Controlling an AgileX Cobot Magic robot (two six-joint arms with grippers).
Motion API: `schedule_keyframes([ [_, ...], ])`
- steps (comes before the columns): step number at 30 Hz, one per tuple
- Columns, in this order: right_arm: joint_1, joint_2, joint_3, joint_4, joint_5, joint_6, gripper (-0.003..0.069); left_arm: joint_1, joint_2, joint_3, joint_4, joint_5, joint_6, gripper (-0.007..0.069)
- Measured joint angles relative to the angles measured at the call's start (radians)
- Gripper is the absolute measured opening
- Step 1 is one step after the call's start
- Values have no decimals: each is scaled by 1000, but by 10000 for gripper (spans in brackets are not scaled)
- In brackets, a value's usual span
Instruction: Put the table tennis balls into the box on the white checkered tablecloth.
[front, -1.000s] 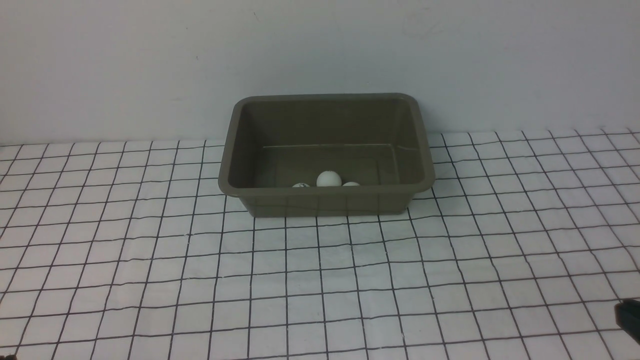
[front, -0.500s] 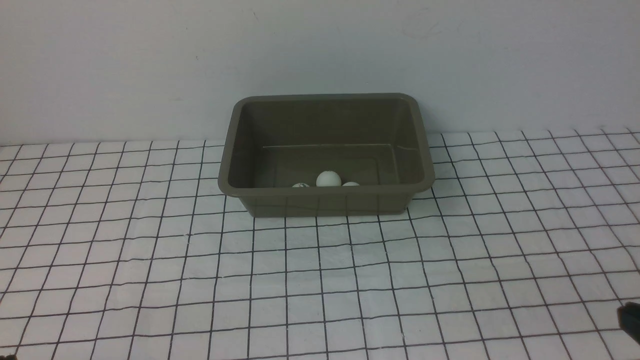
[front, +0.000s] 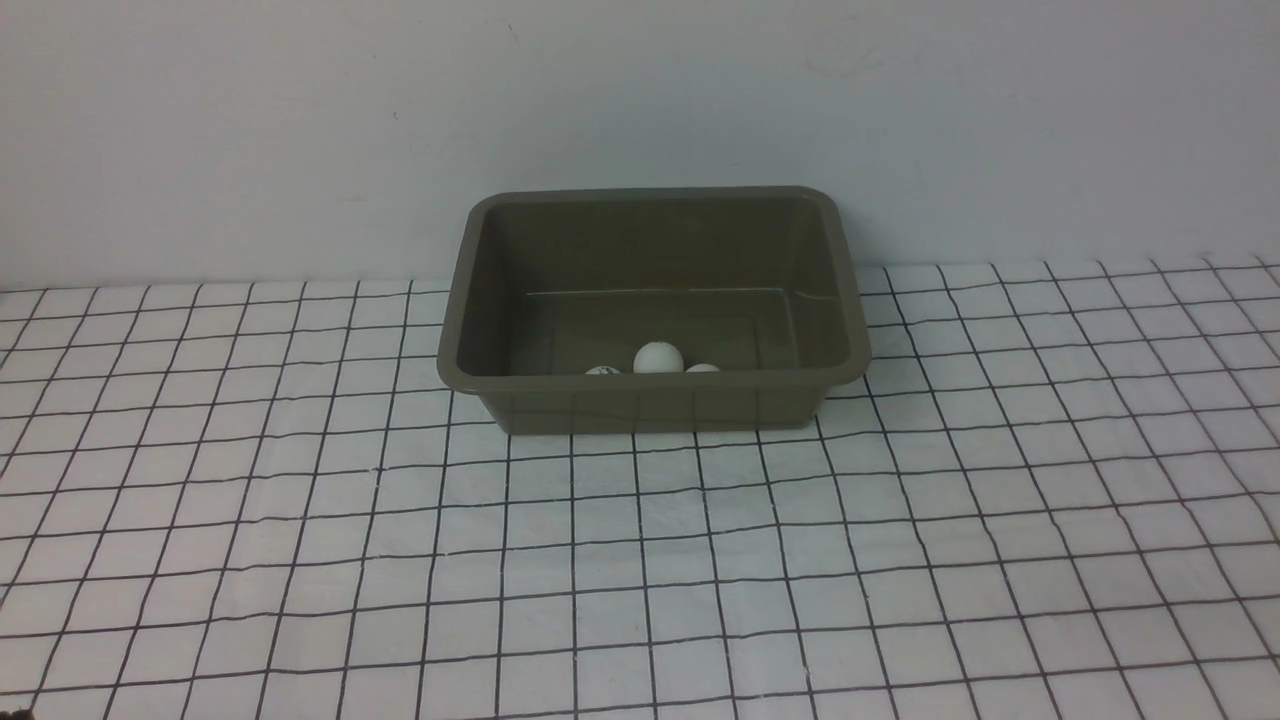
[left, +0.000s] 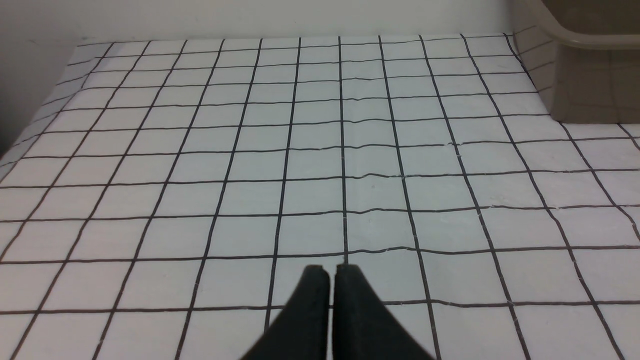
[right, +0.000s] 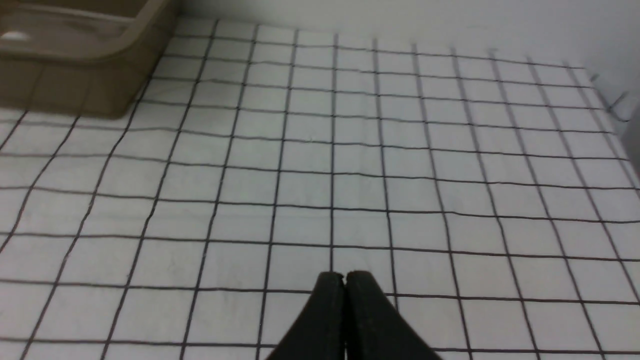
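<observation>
A rectangular olive-brown plastic box (front: 652, 310) with rounded corners, a flared rim and sloping sides stands toward the far middle of the counter, on the white checkered tablecloth (front: 640, 560) with its thin black grid and slight wrinkles, close to the pale wall behind. Inside the box, along its near wall, lie three small matte white table tennis balls: the middle ball (front: 658, 357) shows almost whole, the left ball (front: 602, 370) carries a small dark mark and peeks only just above the near rim, and the right ball (front: 702, 368) is likewise mostly hidden by the rim. The three sit near one another; whether they touch cannot be told. In the front view neither arm shows over the cloth. In the left wrist view the black left gripper (left: 332, 270) hangs over bare cloth, well apart from the box, whose corner shows at the edge; its jaws are pressed together with only a thin seam between them, holding nothing. In the right wrist view the black right gripper (right: 344, 276) is likewise over bare cloth away from the box, jaws closed tight and empty.
</observation>
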Motion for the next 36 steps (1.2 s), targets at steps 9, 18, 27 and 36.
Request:
schedule_keyframes([
  [9, -55, -267, 181, 10, -63, 1, -10, 0, 0, 0, 0, 0, 0, -4],
  [18, -34, -334, 276, 59, -121, 4, -10, 0, 0, 0, 0, 1, 0, -4],
  [27, -33, -357, 329, 86, -178, 5, -10, 0, 2, 0, 0, 2, 0, -4],
  [36, -33, -357, 330, 86, -186, 5, -10, 0, 2, 0, 0, 2, 0, -4],
])
